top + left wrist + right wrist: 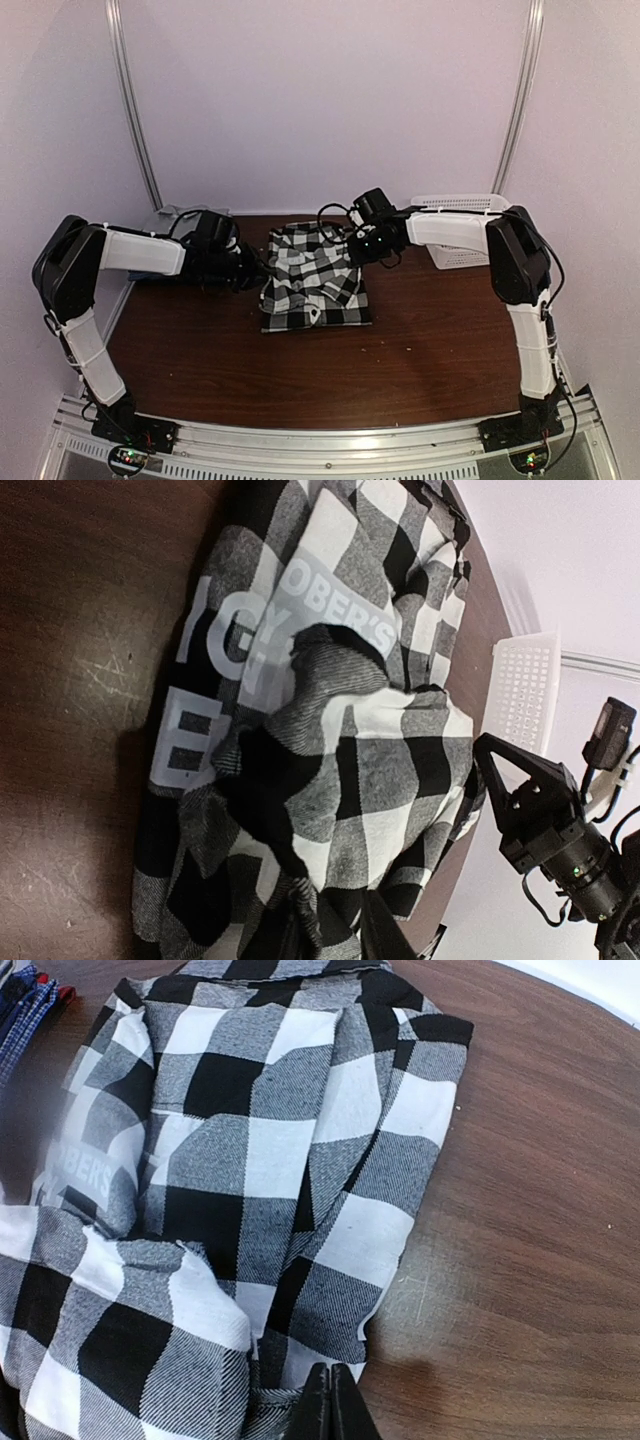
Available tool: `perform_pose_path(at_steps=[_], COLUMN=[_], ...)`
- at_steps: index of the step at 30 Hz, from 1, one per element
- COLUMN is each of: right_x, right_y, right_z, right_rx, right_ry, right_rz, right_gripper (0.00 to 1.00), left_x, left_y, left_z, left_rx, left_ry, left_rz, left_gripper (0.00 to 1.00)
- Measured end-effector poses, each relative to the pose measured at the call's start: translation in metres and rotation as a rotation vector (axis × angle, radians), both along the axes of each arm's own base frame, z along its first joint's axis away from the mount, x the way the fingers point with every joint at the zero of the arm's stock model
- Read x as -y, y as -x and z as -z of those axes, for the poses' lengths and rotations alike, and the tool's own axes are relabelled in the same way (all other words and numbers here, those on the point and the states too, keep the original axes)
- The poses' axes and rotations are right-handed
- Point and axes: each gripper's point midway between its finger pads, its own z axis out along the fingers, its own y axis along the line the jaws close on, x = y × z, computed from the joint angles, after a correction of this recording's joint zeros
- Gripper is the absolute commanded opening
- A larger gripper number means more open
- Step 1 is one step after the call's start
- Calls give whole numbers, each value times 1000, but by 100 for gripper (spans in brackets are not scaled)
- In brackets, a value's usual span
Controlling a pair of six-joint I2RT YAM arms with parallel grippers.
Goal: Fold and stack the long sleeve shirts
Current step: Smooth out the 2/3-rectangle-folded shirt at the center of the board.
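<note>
Plaid shirt (315,278) folded, white basket (462,255) near, right tool (330,1402) closed, left tool (253,272) opening unclear

Dim, soft light; the plaid shirt (250,1160) shadows the table (520,1260) faintly.

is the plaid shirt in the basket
No, the plaid shirt lies on the table, apart from the basket.

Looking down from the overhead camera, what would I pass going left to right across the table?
First the left gripper, then the plaid shirt, then the white basket.
</note>
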Motion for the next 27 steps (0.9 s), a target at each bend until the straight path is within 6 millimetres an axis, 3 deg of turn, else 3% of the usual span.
perform_pose_path(at_steps=[7, 11, 14, 21, 24, 27], right_x=[1, 6, 11, 17, 20, 26], right_y=[-4, 5, 13, 35, 56, 83], right_z=[7, 5, -8, -62, -68, -57], right_rx=[-24, -31, -20, 64, 71, 40], right_ry=[-18, -16, -23, -83, -100, -117], right_rz=[13, 13, 12, -4, -25, -60], right_gripper=[44, 56, 59, 60, 60, 60], left_x=[7, 13, 18, 22, 24, 25], left_y=[-2, -7, -14, -29, -35, -38], left_z=[-11, -16, -15, 5, 12, 12], left_rx=[7, 8, -5, -76, -98, -104], left_ry=[38, 74, 102, 141, 152, 159], left_rz=[19, 17, 2, -84, -109, -120], left_gripper=[13, 14, 14, 14, 14, 14])
